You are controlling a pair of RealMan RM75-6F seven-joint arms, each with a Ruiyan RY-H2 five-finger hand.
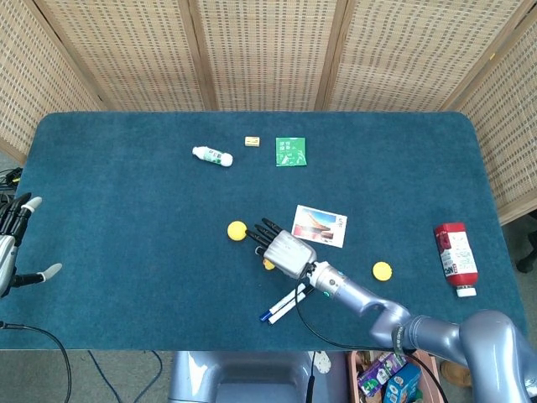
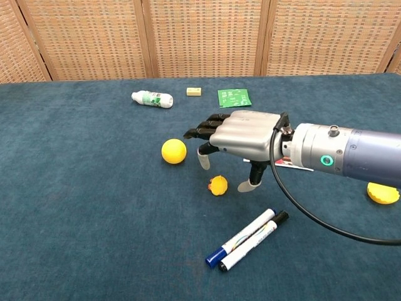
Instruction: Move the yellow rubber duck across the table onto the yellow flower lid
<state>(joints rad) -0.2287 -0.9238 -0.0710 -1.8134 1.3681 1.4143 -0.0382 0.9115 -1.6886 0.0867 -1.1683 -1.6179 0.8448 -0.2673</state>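
The duck (image 2: pixel 218 185) is not yet held, sitting just beneath the spread, empty fingers of the right hand (image 2: pixel 237 139), so lowering and closing are called for next.

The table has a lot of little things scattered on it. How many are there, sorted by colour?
Yellow: 3, the duck, ball and flower lid
White: 2, the small bottle and picture card
Green: 1, the packet
Red: 1, the sauce bottle
Cream: 1, the small block
Markers: 2, blue-capped and black-capped
Total: 10
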